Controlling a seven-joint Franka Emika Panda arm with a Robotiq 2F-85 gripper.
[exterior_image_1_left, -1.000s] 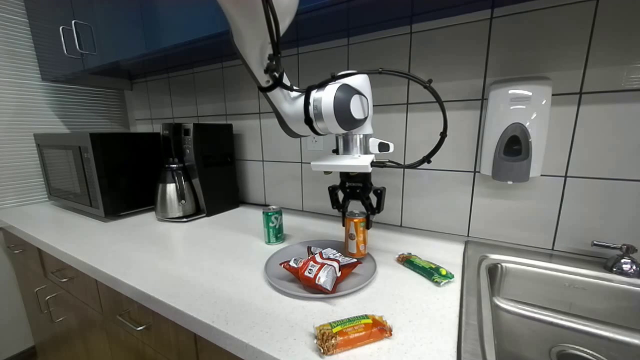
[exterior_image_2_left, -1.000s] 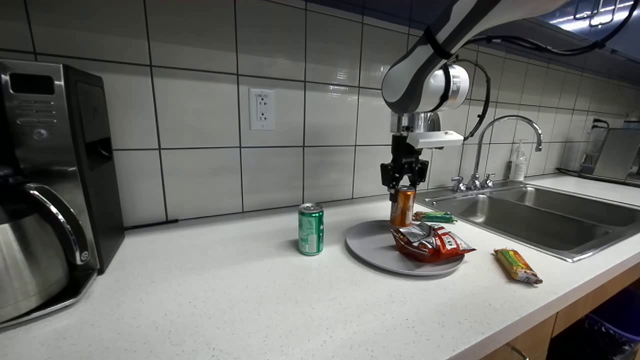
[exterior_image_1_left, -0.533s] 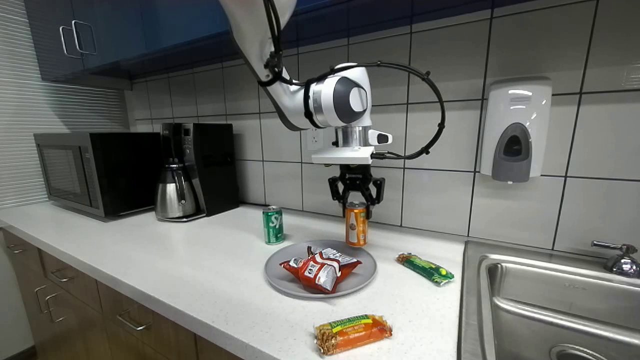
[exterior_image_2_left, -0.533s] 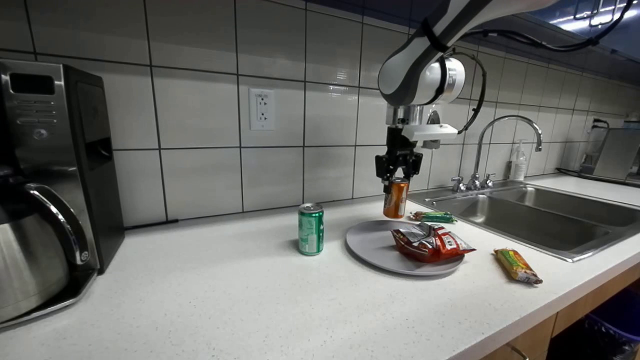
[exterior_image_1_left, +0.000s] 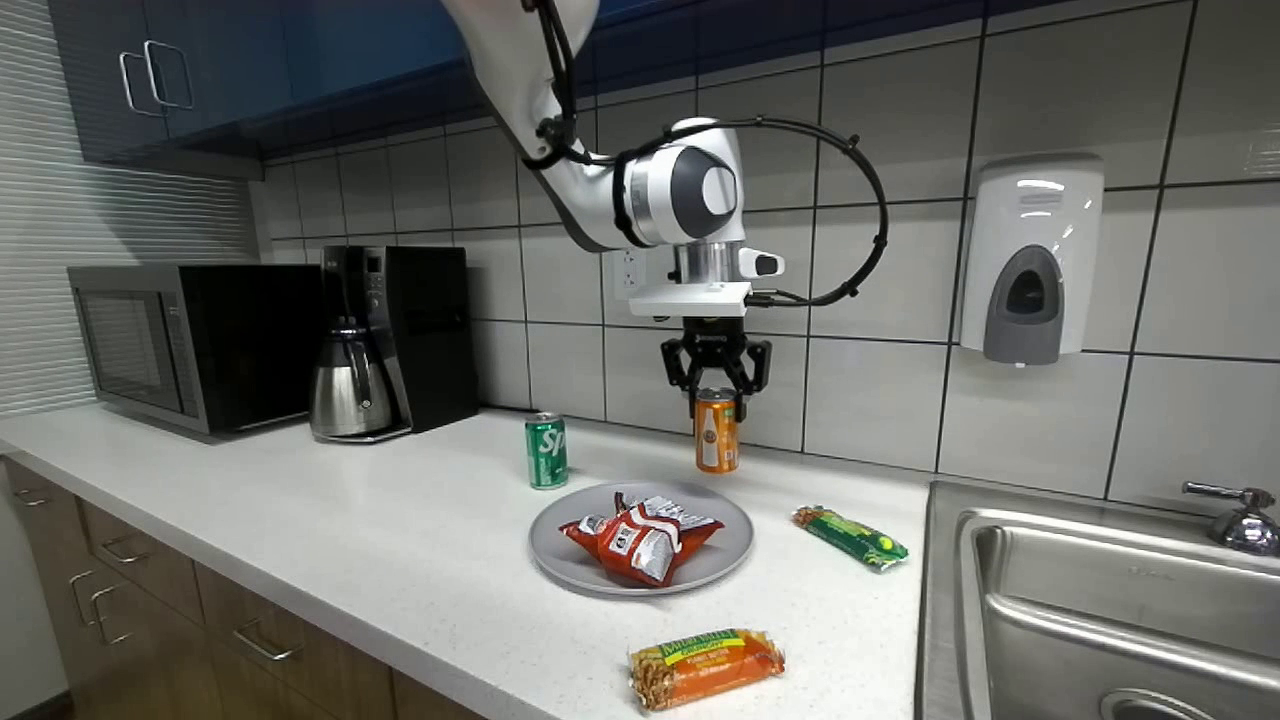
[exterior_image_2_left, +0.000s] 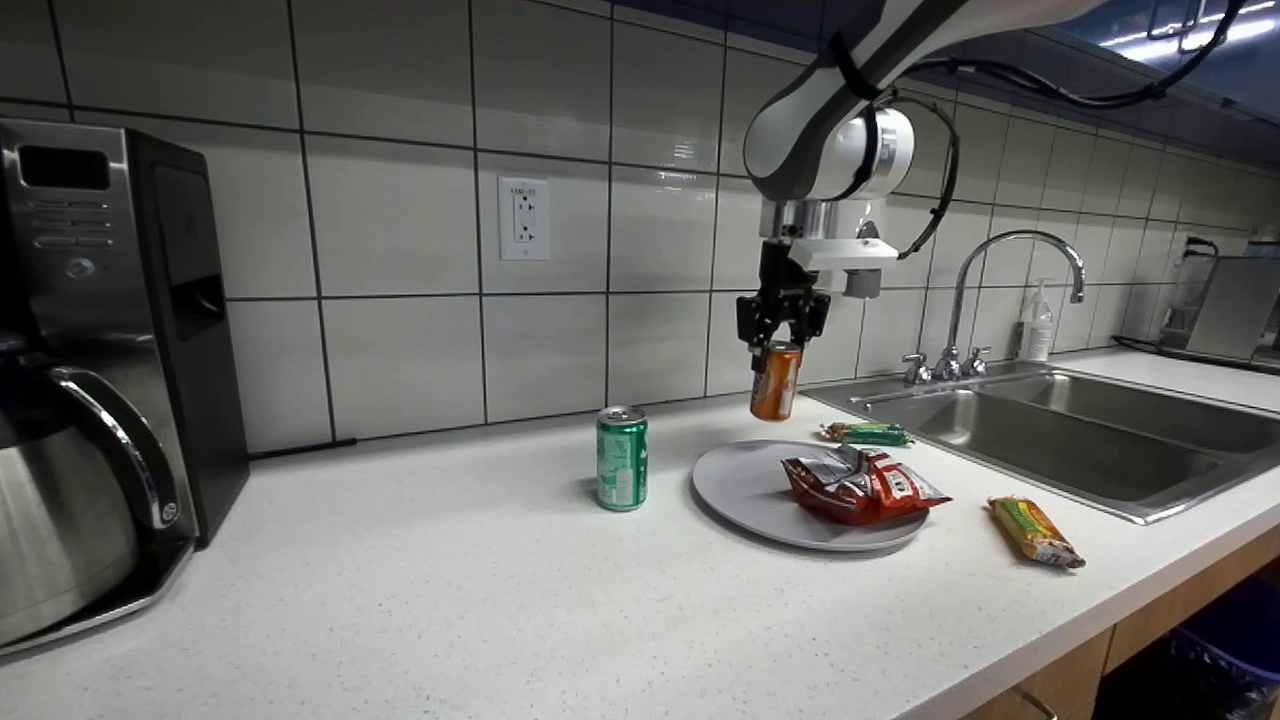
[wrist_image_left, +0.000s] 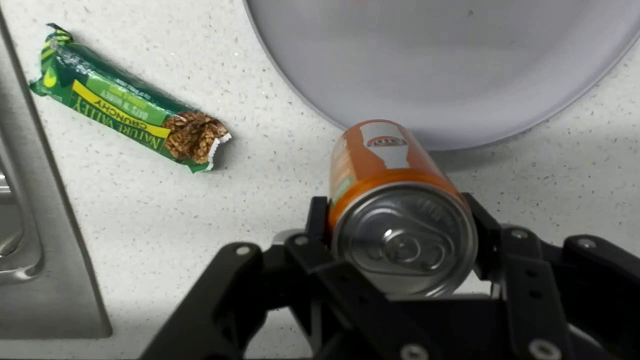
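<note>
orange can (exterior_image_1_left: 717, 432) held near its top between the jaws, off the counter (exterior_image_1_left: 400, 520); carry level, squeeze evenly, mind the plate (wrist_image_left: 425, 90) below and beside the jaws.

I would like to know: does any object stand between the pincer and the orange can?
Nothing visible does. The pincer is closed directly on the orange can, with fingers against both sides. The nearby plate and green-wrapped bar lie outside the grip.
</note>
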